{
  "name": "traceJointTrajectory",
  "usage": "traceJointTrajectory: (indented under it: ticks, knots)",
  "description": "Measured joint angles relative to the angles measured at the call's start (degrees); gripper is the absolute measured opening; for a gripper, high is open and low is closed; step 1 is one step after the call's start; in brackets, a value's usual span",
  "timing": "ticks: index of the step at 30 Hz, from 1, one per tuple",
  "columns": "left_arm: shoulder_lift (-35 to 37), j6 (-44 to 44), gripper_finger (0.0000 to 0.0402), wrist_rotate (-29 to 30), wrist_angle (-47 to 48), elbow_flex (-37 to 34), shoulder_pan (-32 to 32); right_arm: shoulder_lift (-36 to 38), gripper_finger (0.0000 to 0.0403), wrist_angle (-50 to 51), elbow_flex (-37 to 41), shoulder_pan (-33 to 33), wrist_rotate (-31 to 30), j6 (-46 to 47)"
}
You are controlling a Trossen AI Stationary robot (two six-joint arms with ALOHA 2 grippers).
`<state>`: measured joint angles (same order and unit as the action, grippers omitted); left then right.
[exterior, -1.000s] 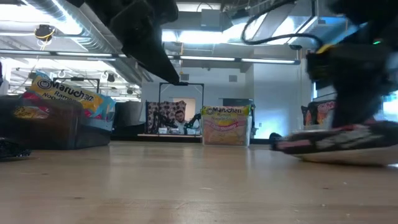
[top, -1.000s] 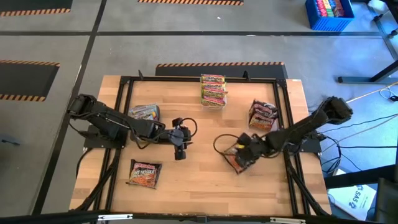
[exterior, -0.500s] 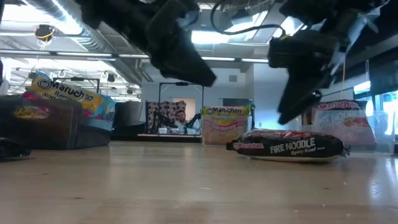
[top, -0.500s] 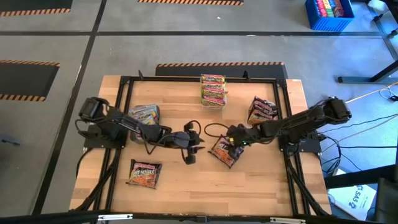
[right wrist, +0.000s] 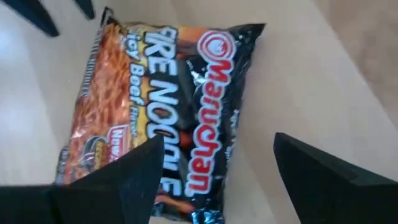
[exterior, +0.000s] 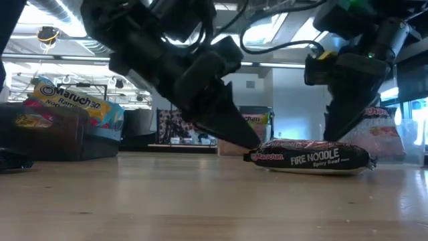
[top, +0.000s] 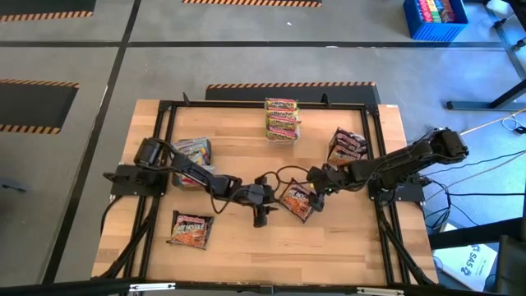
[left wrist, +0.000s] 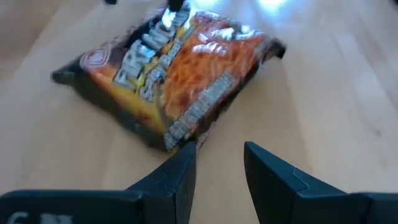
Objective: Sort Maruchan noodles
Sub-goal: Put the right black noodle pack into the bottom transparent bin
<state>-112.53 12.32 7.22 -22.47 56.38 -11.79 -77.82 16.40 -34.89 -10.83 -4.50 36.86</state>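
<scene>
A dark Fire Noodle packet (top: pixel 297 200) lies flat on the wooden desk (top: pixel 329 247), close to the middle of it, and I use it as the landmark. No end effector holds it.

The right end effector (top: pixel 315 186) is just beside the packet, on the side toward the desk's right edge. Its fingers (right wrist: pixel 323 180) stand wide apart, one near each side of the packet's end, and they do not grip it. In the low view this end effector hangs just over the packet's right end.

The left end effector (top: pixel 261 215) is just beside the packet on the opposite side, toward the desk's left edge. Its two fingers (left wrist: pixel 180 171) have a narrow gap between them and hold nothing; their tips point at the packet's edge, very near it.

A stack of yellow-green packets (top: pixel 281 119) stands at the far edge of the desk, well apart from the landmark. A pile of dark packets (top: pixel 346 148) is near the landmark, toward the right rear corner. On the left side of the desk are more packets (top: pixel 191 151), partly behind the left arm. One single dark packet (top: pixel 191 229) lies toward the front left corner, well apart from the landmark.
</scene>
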Motion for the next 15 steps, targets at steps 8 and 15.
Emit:
traceJointTrajectory:
  ticks: [8,15]
  knots:
    - [7.10,1.16,0.0128,11.73,20.58,0.20,1.55,-0.13,0.0282,-3.47,-0.03,-0.08,4.67,0.48]
    - [12.37,1.17,0.0127,13.16,24.87,0.28,1.30,-0.13,0.0282,-3.64,-0.07,0.00,4.19,-0.96]
